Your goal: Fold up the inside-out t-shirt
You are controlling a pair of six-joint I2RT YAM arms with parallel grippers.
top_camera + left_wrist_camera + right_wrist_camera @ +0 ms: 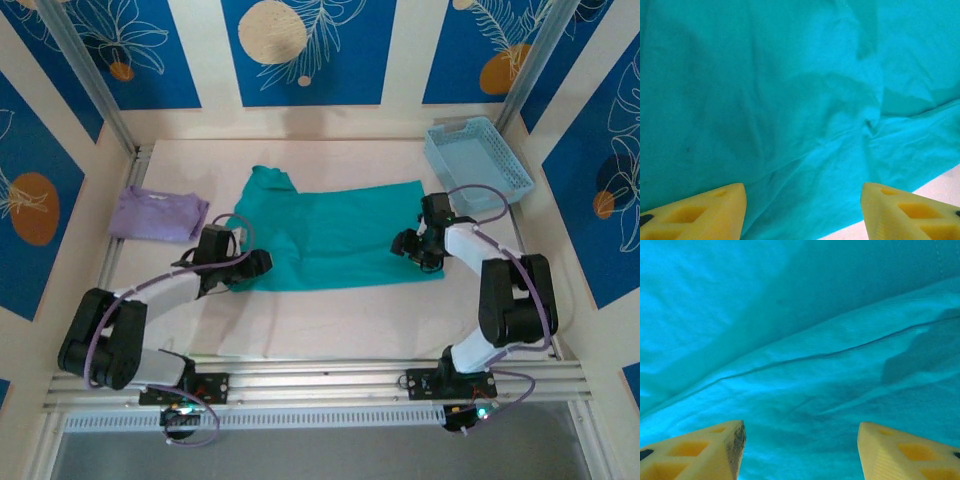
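Top external view: a teal-green t-shirt (330, 225) lies spread across the middle of the pale worktop (330, 325), its long side running left to right, with one sleeve jutting toward the far edge at its left end. The cloth lies mostly flat, with soft creases.

At the shirt's near-left corner the left end effector (262, 262) sits low over the fabric. The left wrist view looks down between its two yellow fingers (715, 210), which stand wide apart with nothing held between them. Rumpled teal cloth spreads beyond the tips, and a sliver of bare worktop shows at the lower right.

At the shirt's right-hand edge the right end effector (405, 245) is likewise over the cloth, pointing left. The right wrist view shows its yellow fingers (715, 450) parted and empty. Teal fabric lies beneath them, with a thin seam line running diagonally across it.

A folded lavender garment (158, 213) lies on the worktop just left of the shirt, close to its left end. A light-blue basket (478, 165) stands at the far right corner, near the shirt's right edge but apart from it. Blue panels printed with leaf and circle motifs enclose the worktop on three sides.
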